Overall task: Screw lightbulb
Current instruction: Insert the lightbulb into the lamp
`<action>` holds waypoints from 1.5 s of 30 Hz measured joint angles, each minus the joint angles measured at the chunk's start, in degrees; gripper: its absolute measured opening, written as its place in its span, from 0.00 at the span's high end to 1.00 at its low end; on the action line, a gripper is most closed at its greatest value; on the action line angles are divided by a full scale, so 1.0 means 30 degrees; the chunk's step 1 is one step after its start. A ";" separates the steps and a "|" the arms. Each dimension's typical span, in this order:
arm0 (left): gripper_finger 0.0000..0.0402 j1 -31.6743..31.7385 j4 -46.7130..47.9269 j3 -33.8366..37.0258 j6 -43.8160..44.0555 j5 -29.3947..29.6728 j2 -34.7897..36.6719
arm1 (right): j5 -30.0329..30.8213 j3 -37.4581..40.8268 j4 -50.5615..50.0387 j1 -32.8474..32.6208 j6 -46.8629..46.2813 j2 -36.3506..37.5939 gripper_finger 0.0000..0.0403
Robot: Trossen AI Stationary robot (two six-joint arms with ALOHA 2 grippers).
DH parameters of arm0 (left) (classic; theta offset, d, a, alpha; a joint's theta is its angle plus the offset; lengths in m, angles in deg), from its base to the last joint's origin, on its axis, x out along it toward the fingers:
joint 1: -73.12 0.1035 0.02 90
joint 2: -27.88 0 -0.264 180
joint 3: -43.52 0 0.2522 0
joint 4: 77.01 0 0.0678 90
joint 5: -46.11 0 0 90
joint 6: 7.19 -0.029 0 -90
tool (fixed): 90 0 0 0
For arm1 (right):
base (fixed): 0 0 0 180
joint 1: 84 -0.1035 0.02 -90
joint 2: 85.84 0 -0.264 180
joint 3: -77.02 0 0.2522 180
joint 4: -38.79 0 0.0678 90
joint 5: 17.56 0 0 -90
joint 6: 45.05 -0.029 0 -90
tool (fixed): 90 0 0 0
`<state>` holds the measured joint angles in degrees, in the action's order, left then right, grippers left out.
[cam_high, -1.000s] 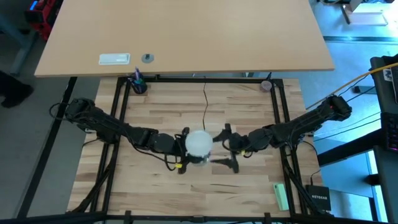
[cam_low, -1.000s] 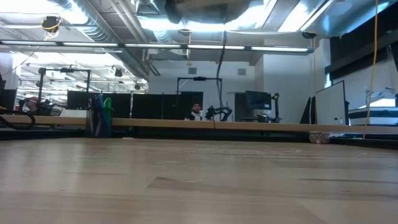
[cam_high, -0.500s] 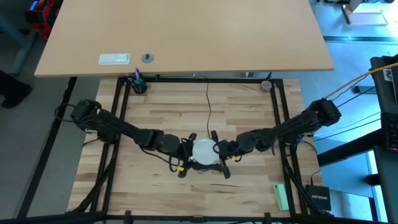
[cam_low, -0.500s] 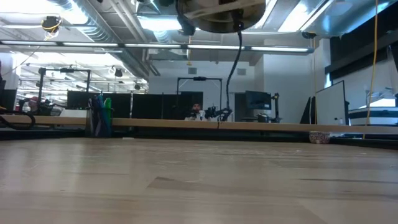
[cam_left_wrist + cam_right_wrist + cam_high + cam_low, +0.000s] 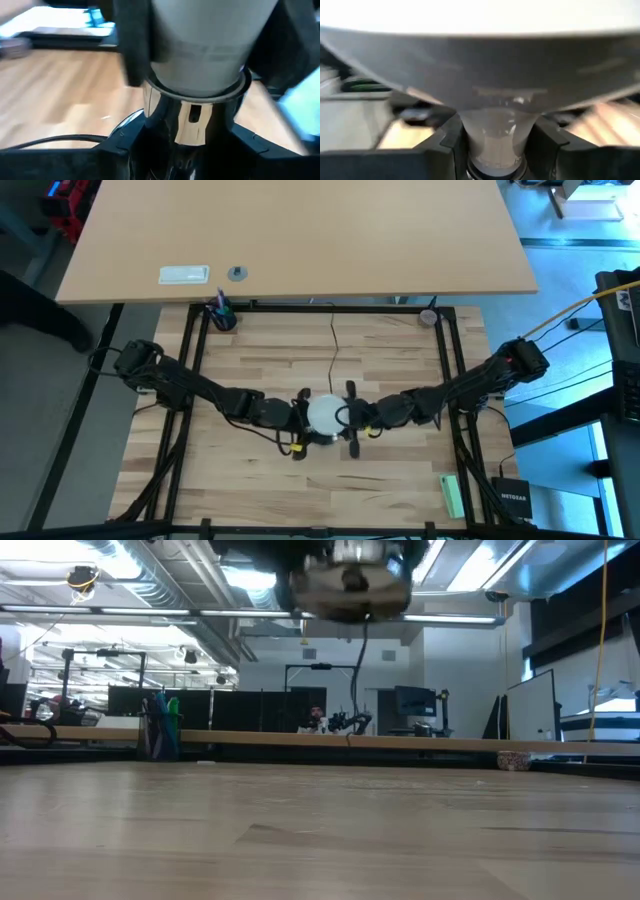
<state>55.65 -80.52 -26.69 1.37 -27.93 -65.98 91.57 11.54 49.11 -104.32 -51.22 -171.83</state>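
Both arms meet at the bulb, centre of the table

In the high view the lightbulb (image 5: 324,413) sits at the middle of the frame, over the table (image 5: 270,350). The left gripper (image 5: 297,416) touches it from the frame's left, the right gripper (image 5: 352,420) from the frame's right. A cord (image 5: 333,345) runs from the bulb toward the top of the frame. A cup (image 5: 222,317) stands at the table's upper left corner, a small roll (image 5: 428,317) at its upper right. Beyond, higher in the frame, lies a desk (image 5: 300,230) carrying a flat box (image 5: 185,275) at its left
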 joint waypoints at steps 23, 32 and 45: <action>0.58 -0.0191 0.1036 -0.0235 0.0839 0.6021 -0.1355 | 0.2775 0.0017 -0.4400 -0.0962 -0.1500 0.1031 0.22; 0.58 0.0168 -0.1403 0.1215 0.0606 0.5321 -0.2209 | 0.4040 0.0949 -0.7748 -0.3007 -0.2239 0.0923 0.09; 0.53 0.0570 -0.4186 0.1588 0.1061 0.4604 -0.5807 | 0.2780 0.8072 0.0778 -0.1194 -0.3377 0.0637 0.19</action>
<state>57.36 -93.08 -21.92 4.55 -14.12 -83.41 99.91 35.76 51.44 -107.90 -61.35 -169.92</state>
